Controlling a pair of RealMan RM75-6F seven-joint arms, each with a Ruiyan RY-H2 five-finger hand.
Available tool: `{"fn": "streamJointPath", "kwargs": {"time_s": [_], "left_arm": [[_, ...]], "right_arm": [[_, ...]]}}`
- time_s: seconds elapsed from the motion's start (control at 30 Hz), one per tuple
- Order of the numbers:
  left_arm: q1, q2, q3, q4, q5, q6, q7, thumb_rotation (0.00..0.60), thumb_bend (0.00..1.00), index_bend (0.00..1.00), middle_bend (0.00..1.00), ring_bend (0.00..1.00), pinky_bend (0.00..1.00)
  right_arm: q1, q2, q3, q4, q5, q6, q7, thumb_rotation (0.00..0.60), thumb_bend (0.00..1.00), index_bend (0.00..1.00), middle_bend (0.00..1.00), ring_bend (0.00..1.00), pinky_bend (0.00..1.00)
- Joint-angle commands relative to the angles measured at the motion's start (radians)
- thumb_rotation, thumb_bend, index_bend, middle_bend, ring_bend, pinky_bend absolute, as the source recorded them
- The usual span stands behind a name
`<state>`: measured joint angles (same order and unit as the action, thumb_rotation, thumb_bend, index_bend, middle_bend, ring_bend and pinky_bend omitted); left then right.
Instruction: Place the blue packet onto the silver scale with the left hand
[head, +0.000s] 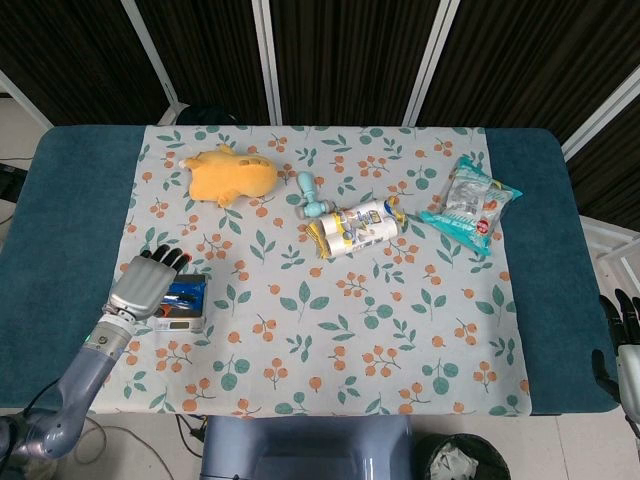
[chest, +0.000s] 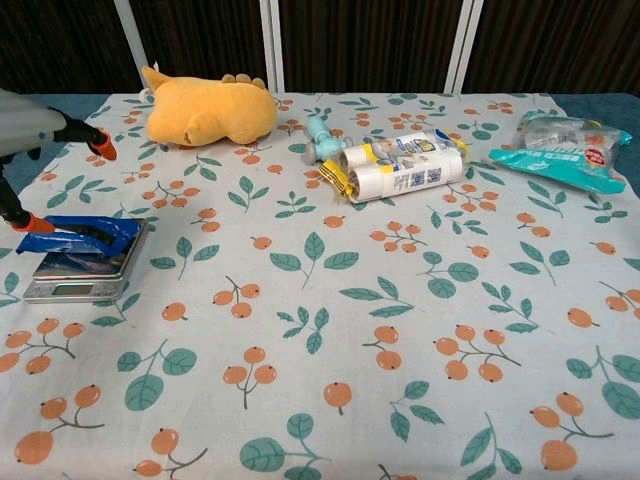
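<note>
A lab-style test setup: a cloth-covered table (head: 80, 230) before dark curtain panels (head: 350, 60).

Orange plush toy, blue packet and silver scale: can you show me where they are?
orange plush toy (chest: 205, 112), chest view, middle of its body.
blue packet (chest: 78, 236), chest view, its top face.
silver scale (chest: 70, 290), chest view, front edge.
</note>
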<state>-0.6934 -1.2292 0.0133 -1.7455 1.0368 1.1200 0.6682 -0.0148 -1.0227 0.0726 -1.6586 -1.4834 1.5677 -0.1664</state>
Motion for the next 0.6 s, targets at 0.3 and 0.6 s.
{"fn": "streamJointPath", "kwargs": {"time_s": [0.3,0.6], "left_arm": [[0.295,0.051,0.088,0.133,0.403,0.412,-0.437,0.6,0.11,0.09,0.06,0.02,0.2],[0.404,0.05,0.106,0.29,0.425,0.449,-0.7,0.6,0.1,0.09,0.03,0.0,0.1]], "right_arm": [[-0.002,-0.001,-0.001,0.0,-0.015,0.012,0.005,0.6,0.56,0.06,0.05,0.05,0.0],[-0.003,0.003,-0.004,0.003,-0.028,0.019,0.012,0.6,0.56,0.06,0.05,0.05,0.0]]}}
